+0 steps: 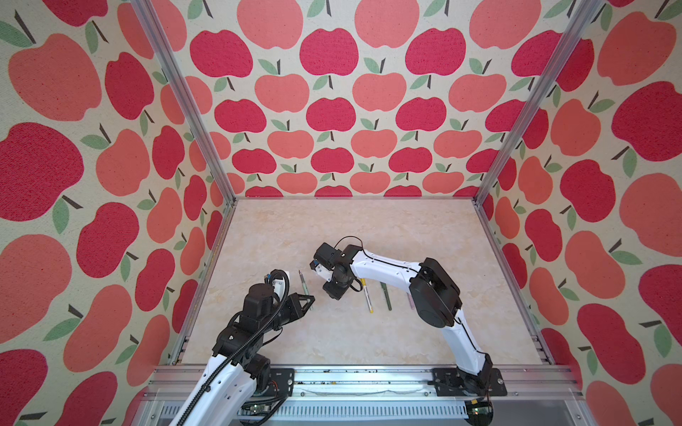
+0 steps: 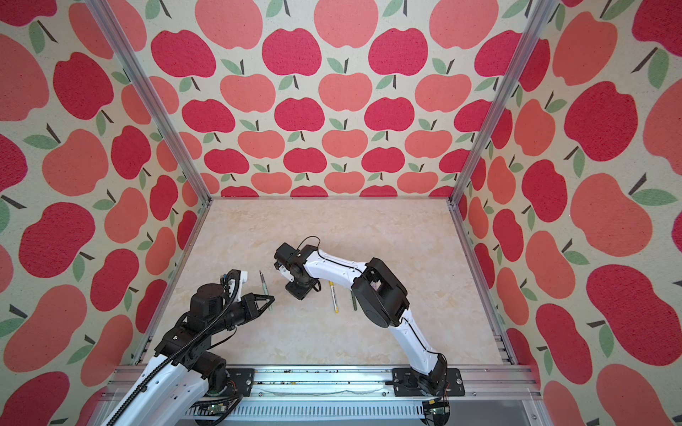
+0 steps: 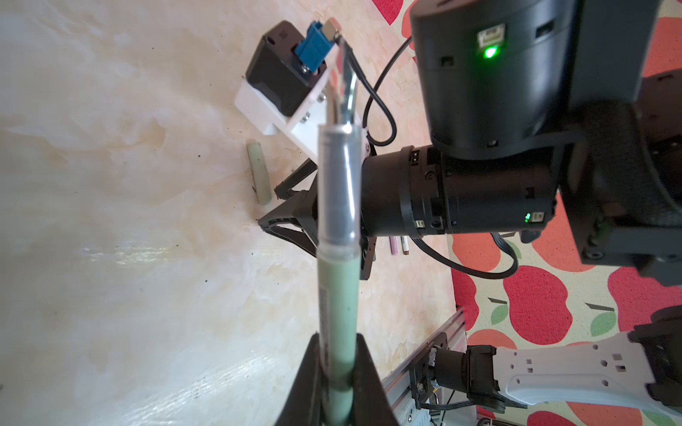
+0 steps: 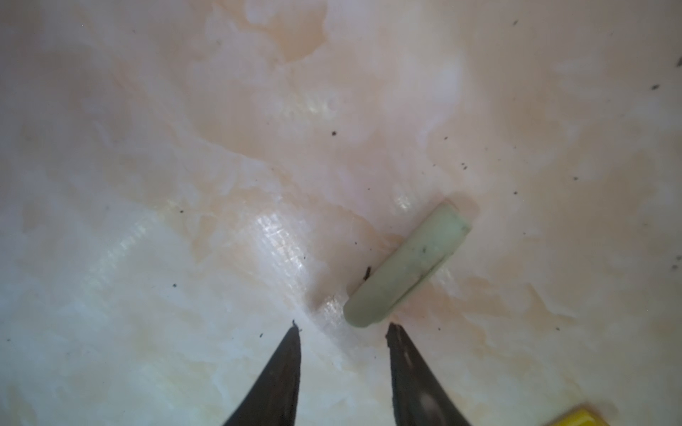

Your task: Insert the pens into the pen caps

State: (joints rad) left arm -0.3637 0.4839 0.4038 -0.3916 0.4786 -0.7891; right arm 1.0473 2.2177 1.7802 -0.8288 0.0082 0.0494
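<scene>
Two robot arms work over a marbled bench (image 1: 332,228) inside an enclosure lined with apple-print walls (image 1: 332,92). The left pincer (image 1: 309,300), at the near left of the bench, is clamped on the lower barrel of a pale green pen (image 1: 305,289). The pen is uncapped and its dark pointed tip aims toward the far side. The left wrist view shows the same grip close up. Both fingers (image 3: 313,380) press against the green barrel (image 3: 337,295), and a clear section with a dark core runs ahead of them.

Just right of the held pen, the right pincer (image 1: 334,291) points down at the middle of the bench. Its jaws stand apart with nothing between them, as the right wrist view shows (image 4: 343,328). The pale green cap (image 4: 406,265) lies flat on the bench just beyond one fingertip and is not held. In both top views the arm hides the cap.

Farther right, a white-and-yellow pen (image 1: 367,295) and a dark green pen (image 1: 386,297) lie side by side on the bench, partly under the right arm. Beyond the right pincer, the left wrist view shows a pink pen (image 3: 394,246) and a brown-ended pen (image 3: 406,244), both too small to tell whether they are capped.
</scene>
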